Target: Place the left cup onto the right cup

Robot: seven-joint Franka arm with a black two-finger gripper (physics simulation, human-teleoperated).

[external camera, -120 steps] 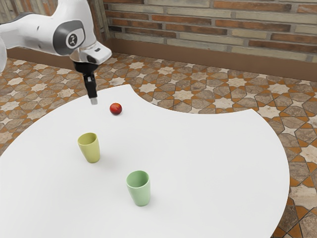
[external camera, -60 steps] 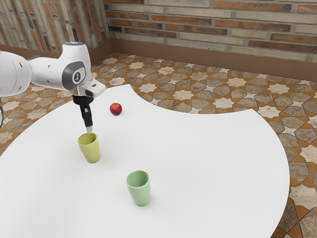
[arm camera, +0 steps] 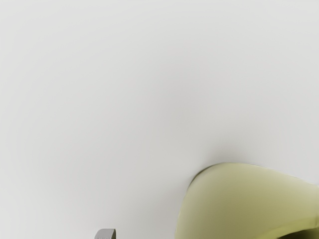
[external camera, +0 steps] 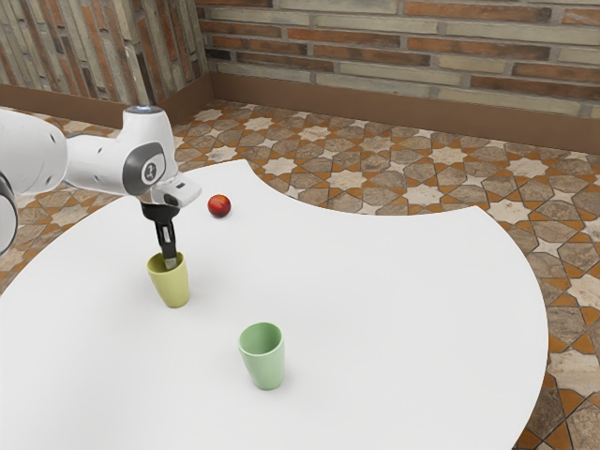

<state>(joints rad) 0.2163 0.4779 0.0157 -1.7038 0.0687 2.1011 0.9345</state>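
Grasp step: pincer (external camera: pixel 170 257) at the yellow cup (external camera: pixel 170 284) rim.
Yellow cup stands upright on the counter (external camera: pixel 394 309), apart from the green cup (external camera: pixel 262 356). Cannot tell whether the pincer is spread or pinching. Next, likely: secure the rim, lift, and carry it over the green cup.

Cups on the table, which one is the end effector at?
The yellow-green cup, at the exterior view's left: the end effector reaches down to its rim. The green cup stands apart, nearer the camera.

Bright, even, diffuse light washes the round white worktop (external camera: pixel 422 309); the yellow-green plastic cup (external camera: pixel 170 281) and the green plastic cup (external camera: pixel 262 356) throw only faint, soft-edged shadows toward the exterior view's right.
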